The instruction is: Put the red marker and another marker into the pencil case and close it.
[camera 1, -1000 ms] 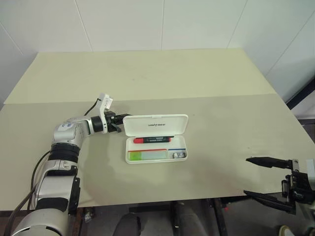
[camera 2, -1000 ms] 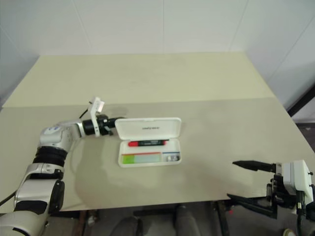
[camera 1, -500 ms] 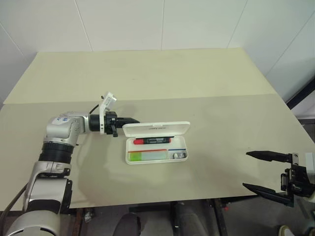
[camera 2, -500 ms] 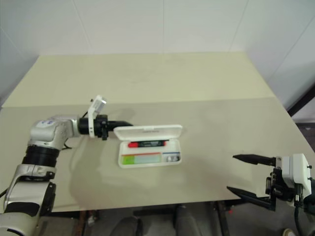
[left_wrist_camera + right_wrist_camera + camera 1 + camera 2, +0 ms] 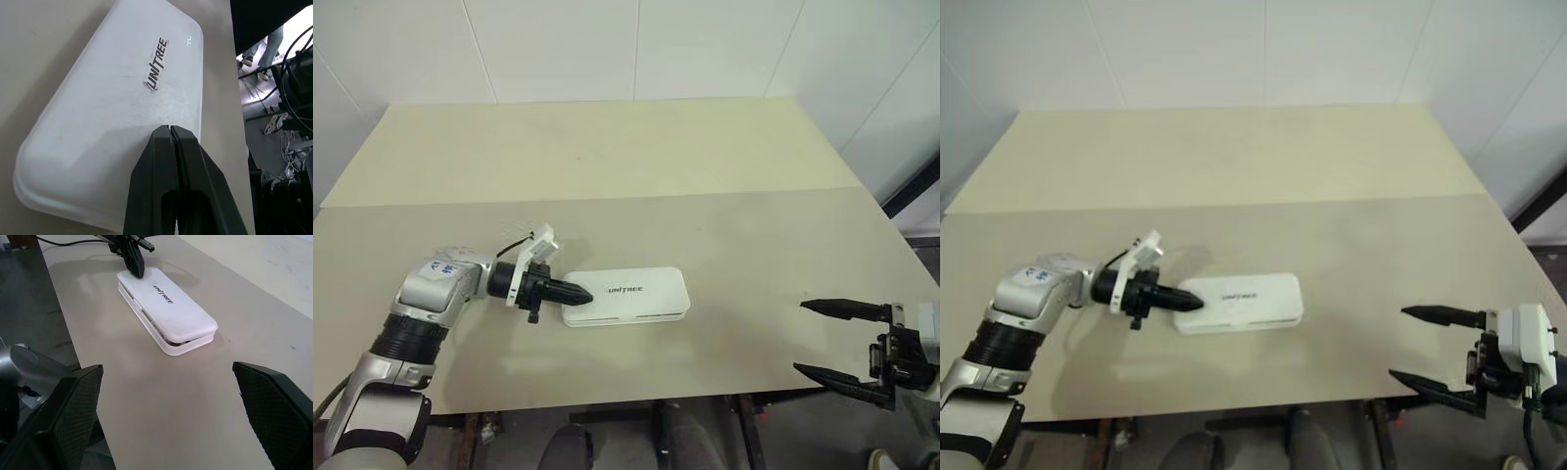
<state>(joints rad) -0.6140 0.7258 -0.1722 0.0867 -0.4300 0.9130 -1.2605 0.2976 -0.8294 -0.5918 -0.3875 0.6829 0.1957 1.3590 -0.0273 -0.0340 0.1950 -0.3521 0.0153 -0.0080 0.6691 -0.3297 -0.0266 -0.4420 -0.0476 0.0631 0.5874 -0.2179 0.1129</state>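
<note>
Head views: left tool (image 5: 579,292), fingers pressed together and holding nothing, tip on the left end of the pencil case (image 5: 631,295), which lies with its lid on top near the worktop's (image 5: 607,166) front centre. Right tool (image 5: 824,339) hangs past the front right edge, fingers spread wide, empty. Left wrist view: the joined fingers (image 5: 161,161) rest on the lettered lid. Right wrist view: a thin gap between lid and base at the case's near end.
</note>
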